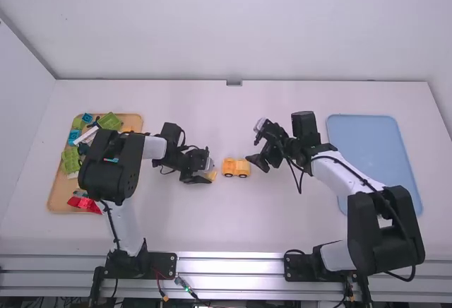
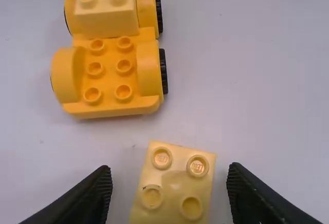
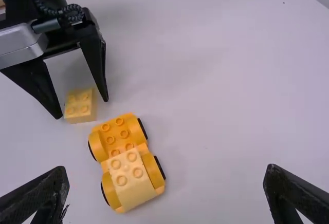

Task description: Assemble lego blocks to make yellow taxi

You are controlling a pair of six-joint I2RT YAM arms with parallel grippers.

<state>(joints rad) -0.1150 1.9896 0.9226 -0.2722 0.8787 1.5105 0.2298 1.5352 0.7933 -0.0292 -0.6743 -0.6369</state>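
The jaws of the left gripper (image 1: 210, 176) stand apart, either side of a pale yellow brick (image 1: 212, 175) on the table (image 1: 254, 223) in the high view, while those of the right gripper (image 1: 253, 143) are spread beyond the far right side of the yellow car (image 1: 236, 167). The car sits just to the right of the brick. Over on the left, a wooden tray (image 1: 134, 119) with a smooth tan surface and rounded corners holds a green block (image 1: 110, 121), red pieces (image 1: 85, 203) and a long white piece (image 1: 85, 135); on the right lies a flat, light blue tray (image 1: 367, 152), also round-cornered. In the left wrist view, a gap shows between each dark, fine-grained fingertip and the brick, a boxy, smooth plastic piece with round, hollow-topped studs. The car has a deeper yellow studded base (image 2: 108, 75), curved fenders and black wheels (image 2: 164, 70); a paler block (image 2: 105, 16) is mounted on its right end. In the right wrist view, the right gripper's jaws are wide apart, and a braided black cable (image 3: 67, 12) loops above the left gripper's tapered fingers.
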